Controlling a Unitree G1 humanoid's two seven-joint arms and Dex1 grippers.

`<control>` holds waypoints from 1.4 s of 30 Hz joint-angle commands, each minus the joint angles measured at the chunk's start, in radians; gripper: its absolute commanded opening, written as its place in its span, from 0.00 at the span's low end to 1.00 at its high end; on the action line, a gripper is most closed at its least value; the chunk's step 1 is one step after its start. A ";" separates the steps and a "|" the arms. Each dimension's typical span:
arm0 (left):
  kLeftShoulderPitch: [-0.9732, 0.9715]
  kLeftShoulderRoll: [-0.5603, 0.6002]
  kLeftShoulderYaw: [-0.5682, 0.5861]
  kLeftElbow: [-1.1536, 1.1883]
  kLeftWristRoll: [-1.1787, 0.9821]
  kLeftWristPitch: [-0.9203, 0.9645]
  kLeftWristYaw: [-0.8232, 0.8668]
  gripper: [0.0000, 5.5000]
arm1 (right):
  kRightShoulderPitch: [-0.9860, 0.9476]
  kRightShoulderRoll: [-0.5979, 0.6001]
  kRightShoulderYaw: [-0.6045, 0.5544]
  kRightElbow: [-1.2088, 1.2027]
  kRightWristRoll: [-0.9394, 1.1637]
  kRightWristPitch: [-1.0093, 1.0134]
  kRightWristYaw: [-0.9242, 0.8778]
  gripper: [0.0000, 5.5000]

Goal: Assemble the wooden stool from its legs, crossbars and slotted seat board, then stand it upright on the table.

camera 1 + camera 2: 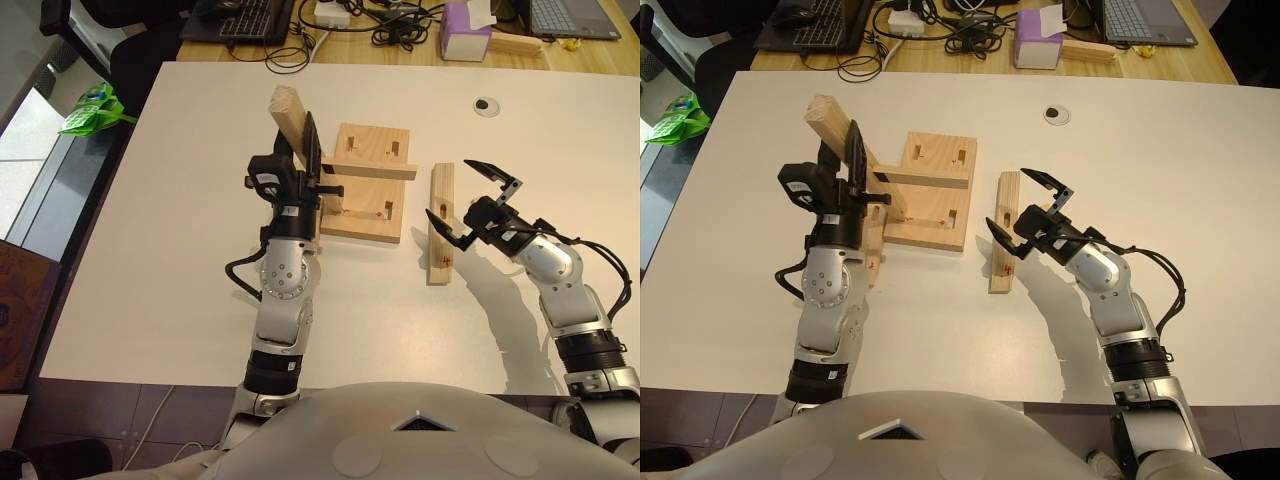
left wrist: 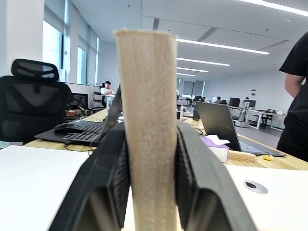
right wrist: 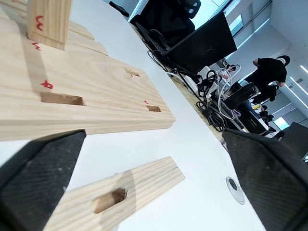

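Okay, left gripper [image 1: 304,160] is clamped on a wooden leg [image 1: 291,118], with its fingers [image 2: 109,178] pressed against both flat sides. The leg is tilted, top end toward the far left, and sits at the left edge of the slotted seat board [image 1: 366,218]. Its lower end is hidden behind the gripper, so can't tell if it sits in a slot. The seat board lies flat mid-table on the white table [image 1: 200,300], slots and red marks up, with a wooden crossbar [image 1: 372,170] across it. The right gripper [image 1: 449,188] has its jaws spread wide and holds nothing. It hovers over a second leg [image 1: 440,250] lying flat just right of the board, with a gap between the two. A cable grommet [image 1: 485,104] is set in the tabletop farther back. A purple tissue box [image 1: 464,32] is on the desk behind.
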 commanded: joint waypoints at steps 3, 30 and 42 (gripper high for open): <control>-0.005 0.020 -0.005 0.200 0.103 -0.042 0.015 0.19 | -0.029 -0.028 -0.005 0.025 0.010 -0.027 0.023 0.98; -0.042 0.000 0.002 0.348 -0.099 0.259 -0.122 0.19 | -0.011 -0.001 0.011 0.025 -0.005 -0.047 -0.011 0.98; -0.131 0.048 0.076 0.321 -0.143 0.499 -0.127 0.19 | -0.008 0.019 0.016 0.026 -0.015 -0.044 -0.029 0.98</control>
